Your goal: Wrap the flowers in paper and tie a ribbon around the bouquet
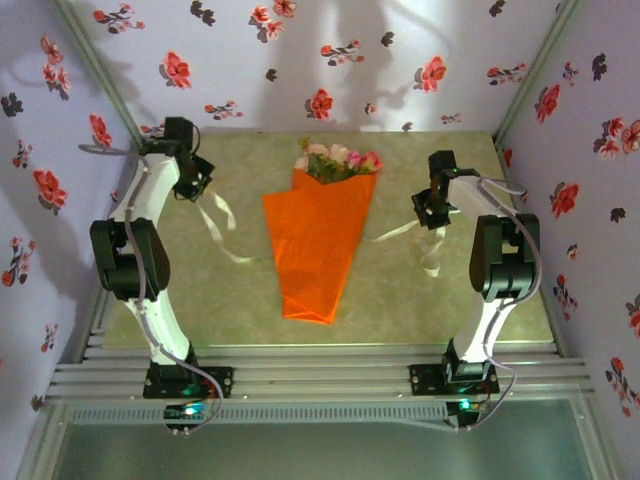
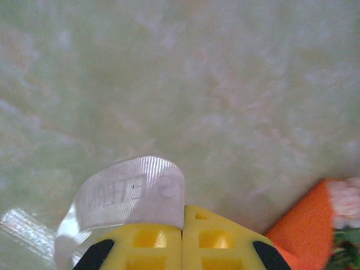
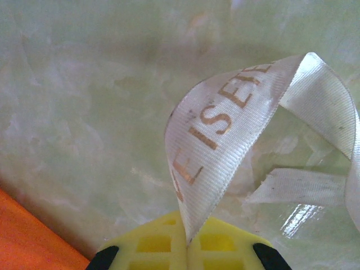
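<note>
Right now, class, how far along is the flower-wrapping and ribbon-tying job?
Done: the pink and cream flowers sit wrapped in the bright orange paper cone on the pale green table. In hand: the left jaws and right jaws are each shut on the cream printed ribbon, which trails towards either side of the cone. Left: no loop or knot around the cone is visible yet.

One orange bouquet [image 1: 318, 240], two visible stretches of cream ribbon [image 3: 225, 112], two claws, left claw [image 2: 183, 235], right claw [image 3: 187, 239]
</note>
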Controlling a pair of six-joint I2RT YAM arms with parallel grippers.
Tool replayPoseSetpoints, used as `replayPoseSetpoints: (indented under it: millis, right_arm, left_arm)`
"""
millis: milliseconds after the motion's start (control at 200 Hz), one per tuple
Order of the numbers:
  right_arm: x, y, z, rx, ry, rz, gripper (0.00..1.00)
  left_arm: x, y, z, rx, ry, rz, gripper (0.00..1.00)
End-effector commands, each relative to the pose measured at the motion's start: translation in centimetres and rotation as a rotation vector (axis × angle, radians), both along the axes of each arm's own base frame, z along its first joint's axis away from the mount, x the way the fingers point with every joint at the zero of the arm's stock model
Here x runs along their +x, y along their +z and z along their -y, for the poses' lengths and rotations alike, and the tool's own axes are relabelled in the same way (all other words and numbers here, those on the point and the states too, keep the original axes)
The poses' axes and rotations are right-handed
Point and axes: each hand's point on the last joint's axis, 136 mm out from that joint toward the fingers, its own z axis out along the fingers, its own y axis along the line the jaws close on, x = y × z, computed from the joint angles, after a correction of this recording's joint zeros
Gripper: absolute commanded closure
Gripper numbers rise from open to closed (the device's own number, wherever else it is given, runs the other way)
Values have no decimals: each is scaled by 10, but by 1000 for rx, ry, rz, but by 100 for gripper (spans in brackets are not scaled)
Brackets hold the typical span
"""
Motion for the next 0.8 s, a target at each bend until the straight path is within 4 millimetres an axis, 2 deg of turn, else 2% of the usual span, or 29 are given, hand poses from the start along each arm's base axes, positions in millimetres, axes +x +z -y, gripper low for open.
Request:
replayPoseSetpoints:
  millis: [0,120,235,350,445,530,660,740,795]
  right_arm:
    - [-11,8,0,-20,32,-6,100]
    - [-14,5,-2,-7,33,-10,100]
    - [-16,7,-5,-2,40,-5,100]
    - [-18,7,-8,0,45,-1,100]
    - [-19,7,-11,5,54,0,100]
    - [-19,7,-13,13,61,2,100]
    - [-15,7,-17,24,86,11,100]
    - [-12,9,-21,24,109,14,100]
    - [-10,9,-24,21,129,16,100]
  left_arm:
    - [13,31,-2,14,-2,68,100]
    - [33,68,-2,12,-1,173,100]
    - [45,94,-8,6,29,235,100]
    - [53,105,-12,0,41,258,100]
    - [54,105,-9,-14,28,254,100]
    - [47,110,-5,-18,19,258,100]
    - [11,111,-1,-23,37,209,100]
    - [-8,129,6,-26,32,259,100]
    - [-12,146,24,-28,-15,321,100]
